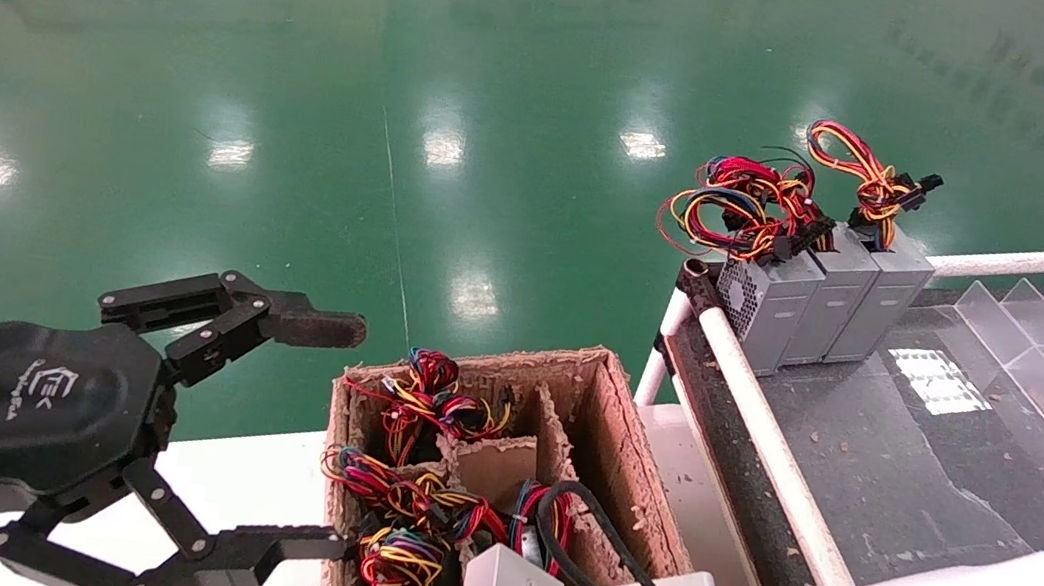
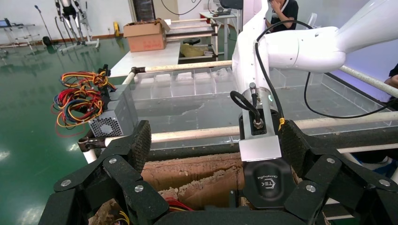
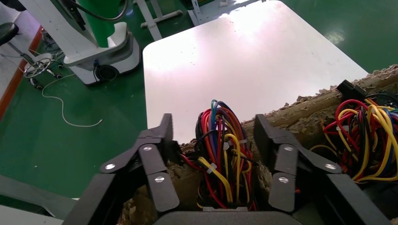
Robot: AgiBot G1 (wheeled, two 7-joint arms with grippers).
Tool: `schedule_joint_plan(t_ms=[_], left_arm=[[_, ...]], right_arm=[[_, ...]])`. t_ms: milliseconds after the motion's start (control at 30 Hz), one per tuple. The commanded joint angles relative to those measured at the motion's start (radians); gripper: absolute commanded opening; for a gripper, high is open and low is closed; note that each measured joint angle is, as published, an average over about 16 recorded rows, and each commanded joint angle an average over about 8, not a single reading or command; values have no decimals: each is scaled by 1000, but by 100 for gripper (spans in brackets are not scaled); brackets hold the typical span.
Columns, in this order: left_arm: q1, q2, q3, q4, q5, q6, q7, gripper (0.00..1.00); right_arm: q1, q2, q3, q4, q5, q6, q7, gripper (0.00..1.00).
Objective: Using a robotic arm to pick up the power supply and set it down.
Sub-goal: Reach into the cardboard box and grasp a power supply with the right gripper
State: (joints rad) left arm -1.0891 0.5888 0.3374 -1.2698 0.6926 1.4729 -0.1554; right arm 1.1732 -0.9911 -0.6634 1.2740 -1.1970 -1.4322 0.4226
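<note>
Both jaws of our right gripper [image 3: 213,154] stand apart around a supply's wires [image 3: 220,145] in the box [image 1: 623,448]; next we close and lift. Our left gripper [image 1: 317,433] waits open beside.

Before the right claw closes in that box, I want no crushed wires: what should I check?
1. Right claw open: ok, fingers spread inside the cardboard box.
2. Wires out of the pinch: not ok, the wire bundle stands between the fingers.
3. Fingers level with the power supply's casing: cannot tell, the casing is hidden under the wires.
4. Left claw out of the way: ok, open, beside the box and outside it.
</note>
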Motion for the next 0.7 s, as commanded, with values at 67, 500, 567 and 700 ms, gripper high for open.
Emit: schedule_joint_plan(t_ms=[67, 500, 567, 700], left_arm=[[0, 0, 0, 0, 0, 0, 0, 100], [0, 0, 0, 0, 0, 0, 0, 100], [0, 0, 0, 0, 0, 0, 0, 100], [0, 0, 0, 0, 0, 0, 0, 100]], right_arm=[[-3, 2, 1, 4, 1, 1, -1, 0], [-24, 39, 32, 35, 44, 1, -28, 0], [-27, 43, 33, 38, 47, 0, -29, 0], [-32, 47, 31, 41, 44, -1, -28, 0]])
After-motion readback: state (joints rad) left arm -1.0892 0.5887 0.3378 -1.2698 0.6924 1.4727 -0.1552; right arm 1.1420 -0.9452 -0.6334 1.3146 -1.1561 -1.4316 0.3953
